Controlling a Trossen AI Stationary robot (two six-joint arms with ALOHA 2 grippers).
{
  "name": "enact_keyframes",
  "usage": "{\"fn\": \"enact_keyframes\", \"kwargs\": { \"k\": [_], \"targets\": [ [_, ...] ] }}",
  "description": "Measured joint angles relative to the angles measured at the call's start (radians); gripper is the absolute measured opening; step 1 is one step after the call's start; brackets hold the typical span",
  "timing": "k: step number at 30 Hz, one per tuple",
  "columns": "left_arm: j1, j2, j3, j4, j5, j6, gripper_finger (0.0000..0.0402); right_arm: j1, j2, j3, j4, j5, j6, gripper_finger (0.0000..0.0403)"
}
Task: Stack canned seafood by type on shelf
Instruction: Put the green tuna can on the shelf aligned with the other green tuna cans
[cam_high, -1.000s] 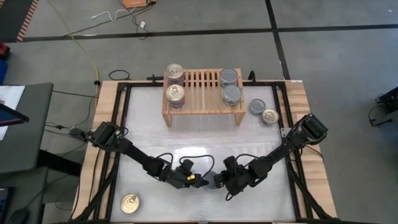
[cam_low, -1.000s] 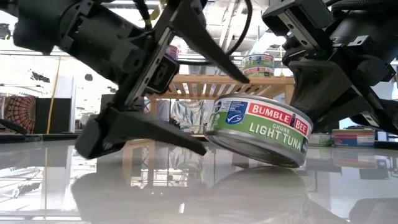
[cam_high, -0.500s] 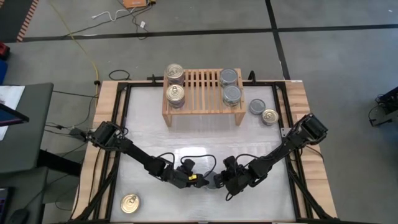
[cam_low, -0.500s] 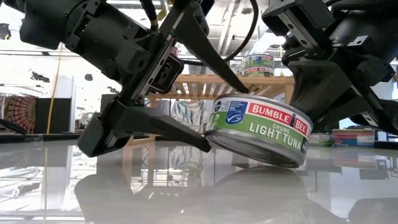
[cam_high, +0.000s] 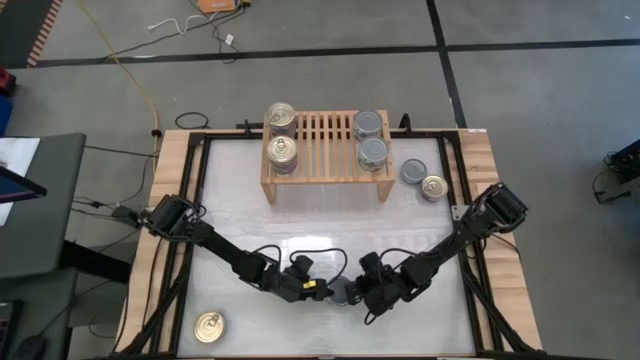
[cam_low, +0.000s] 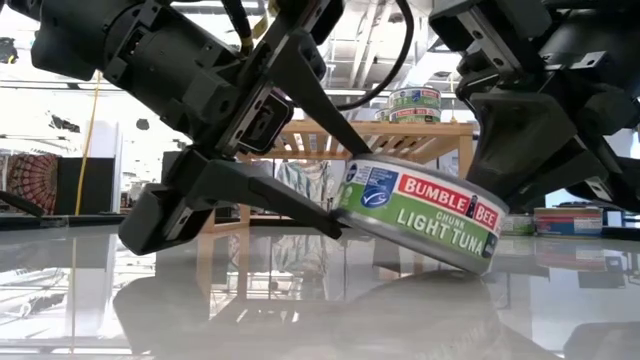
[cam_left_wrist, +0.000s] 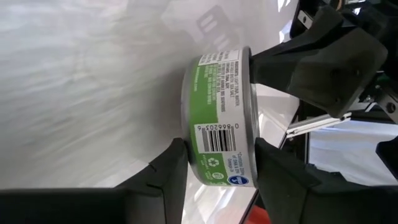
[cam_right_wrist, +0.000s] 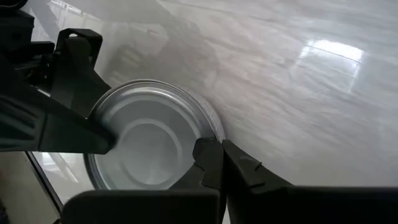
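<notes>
Left pincer clamps my tilted tuna can near-centre on the desk; right pincer, clenched, pinches its rim.

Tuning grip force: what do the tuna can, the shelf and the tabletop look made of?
Tuna can: metal, judging by its bare silver-grey end in the right wrist view, with a glossy printed green label around the side. Shelf: light unpainted wood, slatted top. Tabletop: a smooth glossy whitish sheet, likely plastic or laminate; it mirrors the can.
</notes>
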Motion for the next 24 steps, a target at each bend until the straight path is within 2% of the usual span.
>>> {"fn": "enact_keyframes", "kwargs": {
  "k": [14, 24],
  "targets": [
    [0.002, 0.000, 0.000, -0.008, 0.001, 0.000, 0.0158, 0.000, 0.000, 0.000, 0.008, -0.001, -0.041, 0.0033],
    [0.002, 0.000, 0.000, -0.007, -0.003, 0.004, 0.0157, -0.002, -0.015, -0.001, -0.026, -0.032, -0.072, 0.0105]
  ]
}}
